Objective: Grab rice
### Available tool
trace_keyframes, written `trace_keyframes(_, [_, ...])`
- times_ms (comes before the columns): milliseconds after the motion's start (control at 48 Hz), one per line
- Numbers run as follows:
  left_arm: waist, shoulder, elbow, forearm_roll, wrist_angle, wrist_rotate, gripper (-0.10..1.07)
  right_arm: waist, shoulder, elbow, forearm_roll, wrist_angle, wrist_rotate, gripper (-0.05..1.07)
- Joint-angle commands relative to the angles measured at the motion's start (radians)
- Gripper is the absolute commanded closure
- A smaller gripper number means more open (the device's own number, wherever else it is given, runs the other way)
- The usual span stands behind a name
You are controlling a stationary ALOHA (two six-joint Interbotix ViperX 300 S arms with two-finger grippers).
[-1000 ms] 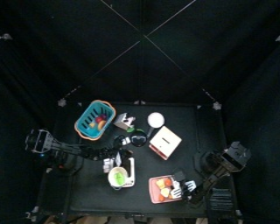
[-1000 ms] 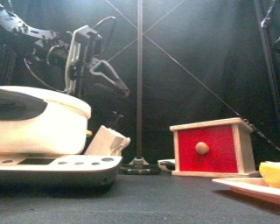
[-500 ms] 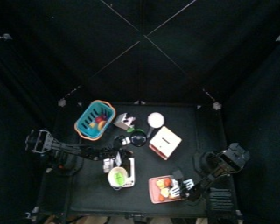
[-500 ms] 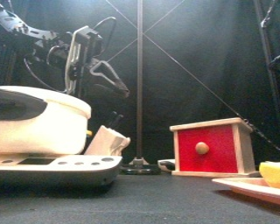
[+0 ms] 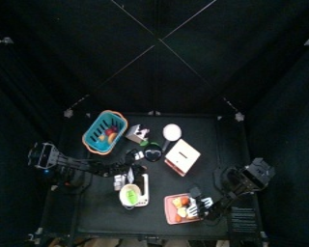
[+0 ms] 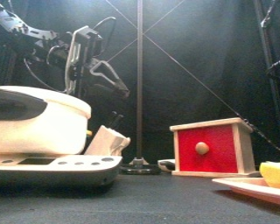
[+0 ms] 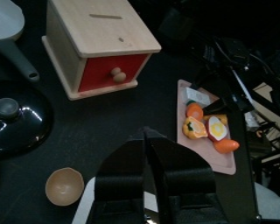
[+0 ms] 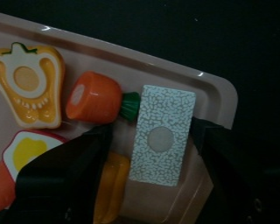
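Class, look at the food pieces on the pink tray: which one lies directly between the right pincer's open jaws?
The speckled grey-white rectangular block with a round dimple, against the tray's rim. The orange carrot and yellow pepper slice lie off to one side.

In the top view we see a blue basket (image 5: 104, 131) at the worktop's (image 5: 215, 140) upper left, a small white dish (image 5: 173, 131) to its right, and a wooden box (image 5: 183, 156) with a red front near the middle. At lower right, a pink tray (image 5: 170, 199) carries a halved yellow pepper (image 8: 25, 80) and a carrot (image 8: 98, 96). In the front view, a white cooker (image 6: 38, 118) fills the left.
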Motion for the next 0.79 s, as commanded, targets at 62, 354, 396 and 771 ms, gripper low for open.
trace_keyframes(62, [0.003, -0.003, -0.011, -0.002, -0.009, 0.0, 0.59, -0.012, -0.005, 0.0, 0.0, -0.012, -0.002, 0.12])
trace_keyframes(354, [-0.025, -0.005, -0.002, -0.032, -0.009, -0.002, 0.59, -0.037, -0.005, 0.015, -0.006, -0.018, -0.005, 0.32])
trace_keyframes(396, [-0.031, -0.005, 0.0, -0.035, -0.008, -0.002, 0.59, -0.037, -0.006, 0.014, -0.009, -0.018, -0.005, 0.33])
trace_keyframes(771, [-0.032, -0.031, 0.008, -0.034, -0.011, 0.003, 0.59, -0.038, -0.031, -0.037, -0.054, 0.063, -0.005, 0.35])
